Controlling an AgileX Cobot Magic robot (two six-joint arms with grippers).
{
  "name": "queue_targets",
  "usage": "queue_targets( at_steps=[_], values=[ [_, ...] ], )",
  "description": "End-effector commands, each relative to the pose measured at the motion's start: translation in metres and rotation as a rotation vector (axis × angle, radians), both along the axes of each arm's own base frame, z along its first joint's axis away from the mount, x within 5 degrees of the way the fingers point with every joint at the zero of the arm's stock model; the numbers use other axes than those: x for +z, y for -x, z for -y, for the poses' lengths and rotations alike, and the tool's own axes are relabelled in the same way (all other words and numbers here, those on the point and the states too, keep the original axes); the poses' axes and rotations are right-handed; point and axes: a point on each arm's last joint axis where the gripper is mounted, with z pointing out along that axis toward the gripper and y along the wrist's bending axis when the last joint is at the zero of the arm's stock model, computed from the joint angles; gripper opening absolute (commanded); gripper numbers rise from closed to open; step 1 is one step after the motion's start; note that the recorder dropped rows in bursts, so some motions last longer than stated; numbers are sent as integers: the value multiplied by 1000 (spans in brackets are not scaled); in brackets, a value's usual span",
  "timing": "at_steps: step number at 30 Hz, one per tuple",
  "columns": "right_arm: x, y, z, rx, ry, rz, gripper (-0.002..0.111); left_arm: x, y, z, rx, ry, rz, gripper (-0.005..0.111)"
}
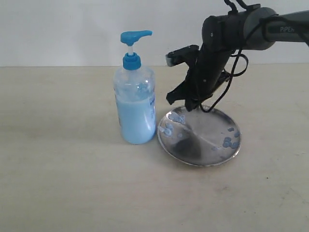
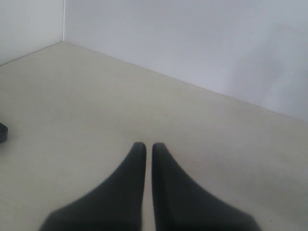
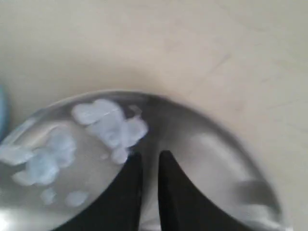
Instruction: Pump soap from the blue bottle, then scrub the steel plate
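The blue bottle (image 1: 135, 94) stands upright on the table, about half full of light blue soap (image 1: 136, 123), touching or nearly touching the left rim of the steel plate (image 1: 203, 142). Pale blue soap blobs (image 1: 176, 118) dot the plate's left side, and a few more blobs (image 1: 231, 141) lie at its right. My right gripper (image 1: 189, 105) is shut and empty, its tips at the plate's far rim beside the blobs (image 3: 108, 125), over the steel plate (image 3: 207, 159). In its wrist view the right gripper (image 3: 150, 155) shows a narrow slit. My left gripper (image 2: 145, 146) is shut over bare table, away from everything.
The beige table (image 1: 63, 183) runs wide to the left and front of the bottle. A white wall (image 1: 63, 29) closes the back. A small dark object (image 2: 3, 132) sits at the edge of the left wrist view.
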Motion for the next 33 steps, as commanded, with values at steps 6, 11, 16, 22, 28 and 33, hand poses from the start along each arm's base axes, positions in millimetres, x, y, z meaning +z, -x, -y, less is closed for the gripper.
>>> queue_targets(
  at_steps=[6, 11, 16, 22, 28, 33],
  values=[
    [-3, 31, 28, 367, 342, -298, 0, 0, 1, 0, -2, -1, 5, 4],
    [0, 4, 27, -74, 276, 1, 0, 0, 1, 0, -2, -1, 5, 4],
    [45, 24, 23, -172, 102, 139, 0, 0, 1, 0, -2, -1, 5, 4],
    [152, 127, 47, -83, -181, 929, 0, 0, 1, 0, -2, -1, 5, 4],
    [91, 236, 85, -210, -272, 1033, 0, 0, 1, 0, -2, -1, 5, 4],
    [66, 271, 90, -277, -362, 1033, 0, 0, 1, 0, -2, -1, 5, 4]
  ],
)
